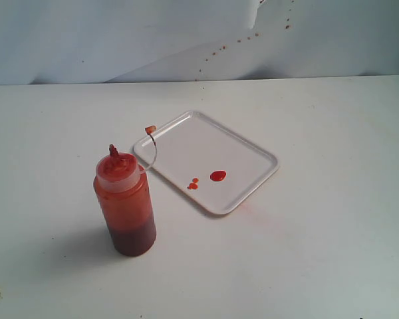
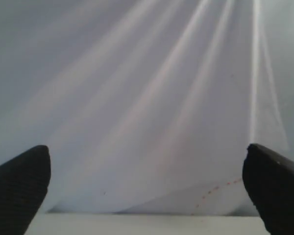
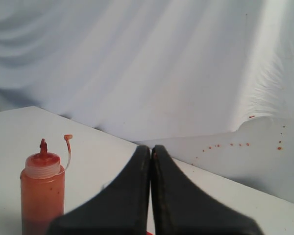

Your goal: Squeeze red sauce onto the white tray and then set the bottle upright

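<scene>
Left claw (image 2: 146, 152) spread wide and empty, its two dark fingers (image 2: 19, 186) at opposite sides of the wrist view, facing the white backdrop cloth (image 2: 147, 88) and a thin strip of table (image 2: 137, 224). Right claw (image 3: 151, 151) pressed fully together, fingers touching along their length, clamped on nothing, well apart from the bottle (image 3: 41, 196) beyond it. In the exterior view, bottle (image 1: 125, 206) upright on the white table (image 1: 319, 252), free of both claws, just beside the left corner of the white tray (image 1: 243, 147). On the tray, toward its near edge, red sauce (image 1: 217, 175) as one round blob, with two smaller drops (image 1: 193, 184) just beside it. More of the sauce inside the translucent bottle, filling most of the body, darker at the base. Cloudy ribbed cap on top, with a pointed red-stained nozzle (image 1: 113, 151). Tip cap (image 1: 150, 129) off the nozzle, up on its thin curved tether over the tray's corner. Faint pink smear (image 1: 247, 207) on the table against the tray's near rim. Small red specks (image 1: 239, 41) on the backdrop cloth behind.
</scene>
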Controlling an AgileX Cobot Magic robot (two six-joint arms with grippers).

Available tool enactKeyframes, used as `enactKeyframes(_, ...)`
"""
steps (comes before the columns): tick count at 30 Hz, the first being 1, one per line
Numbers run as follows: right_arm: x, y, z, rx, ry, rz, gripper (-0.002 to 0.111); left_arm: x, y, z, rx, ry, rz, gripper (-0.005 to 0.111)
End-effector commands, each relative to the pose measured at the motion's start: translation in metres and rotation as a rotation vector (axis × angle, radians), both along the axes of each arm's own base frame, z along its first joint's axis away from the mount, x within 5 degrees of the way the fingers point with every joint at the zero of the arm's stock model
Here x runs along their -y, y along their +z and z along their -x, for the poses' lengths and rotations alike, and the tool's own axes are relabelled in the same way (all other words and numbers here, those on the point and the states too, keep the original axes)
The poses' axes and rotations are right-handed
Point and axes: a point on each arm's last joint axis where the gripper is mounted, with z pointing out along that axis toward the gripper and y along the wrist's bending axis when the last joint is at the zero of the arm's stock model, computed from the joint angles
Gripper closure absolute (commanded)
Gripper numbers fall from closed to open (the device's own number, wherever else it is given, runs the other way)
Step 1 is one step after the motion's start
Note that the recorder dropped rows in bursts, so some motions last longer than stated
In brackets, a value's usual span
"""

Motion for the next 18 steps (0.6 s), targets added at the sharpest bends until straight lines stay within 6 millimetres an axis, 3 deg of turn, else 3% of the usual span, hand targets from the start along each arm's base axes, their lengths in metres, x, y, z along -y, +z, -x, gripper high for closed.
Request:
enactKeyframes(1, 0.001, -0.002, 0.000, -0.002, -0.009, -0.007, 0.108, -0.006, -0.012, -0.003, -0.122, 0.072, 0.040, 0.002)
enactKeyframes(12, 0.001, -0.002, 0.000, -0.002, -0.009, -0.007, 0.108, -0.006, -0.013, -0.003, -0.133, 0.084, 0.016, 0.002)
enactKeyframes(18, 0.001, -0.002, 0.000, -0.002, -0.009, -0.007, 0.108, -0.001, -0.042, -0.010, -0.215, 0.063, -0.148, 0.002)
